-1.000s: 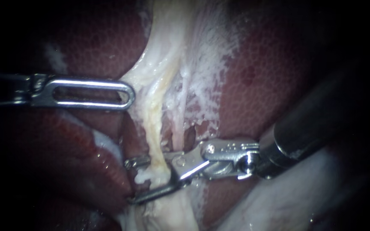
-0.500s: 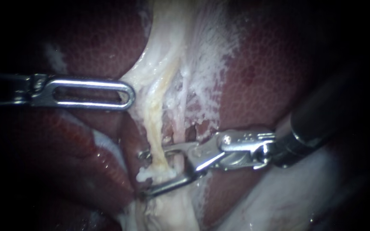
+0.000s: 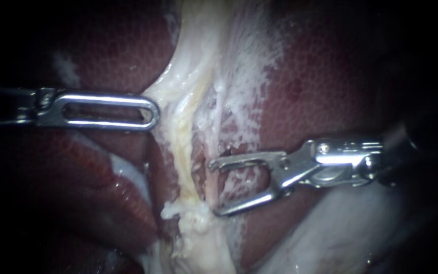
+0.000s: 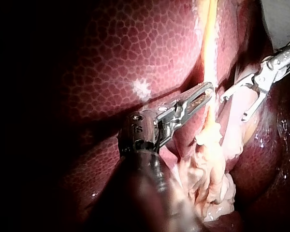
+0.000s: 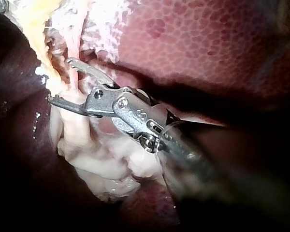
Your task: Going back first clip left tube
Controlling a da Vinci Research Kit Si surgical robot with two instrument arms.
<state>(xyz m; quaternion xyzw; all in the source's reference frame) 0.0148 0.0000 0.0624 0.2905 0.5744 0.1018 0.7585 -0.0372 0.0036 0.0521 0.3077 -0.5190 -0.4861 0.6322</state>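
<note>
Centrally in the endoscope view, the left tube is a pale yellow strand lying on dark red liver. Its long axis runs almost straight up and down the view. The upper end leans slightly right, and the lower end widens into a lumpy white mass. A thinner pinkish strand runs just beside it on the right.

A second ago, the open jaws of the right instrument straddled the tube low down, with their tips showing past its left side. Half a second ago they were partly withdrawn. Now they are clear of the tube and lie just to its right, spread wide in a V and gripping nothing. The upper tip is at the thin strand and the lower tip is near the white lump. The shaft has pulled back toward the right edge. The tube itself has not shifted against the liver.

The left instrument has not moved. Its slotted jaws lie level, pointing right, closed on the edge of the pale tissue beside the tube, which is drawn toward their tip.

From the left wrist camera, the left instrument has its closed tip just beside the yellow tube. The right instrument is spread open on the tube's far side.

From the right wrist camera, the right instrument gapes open, with the tube just ahead of its tips.
</note>
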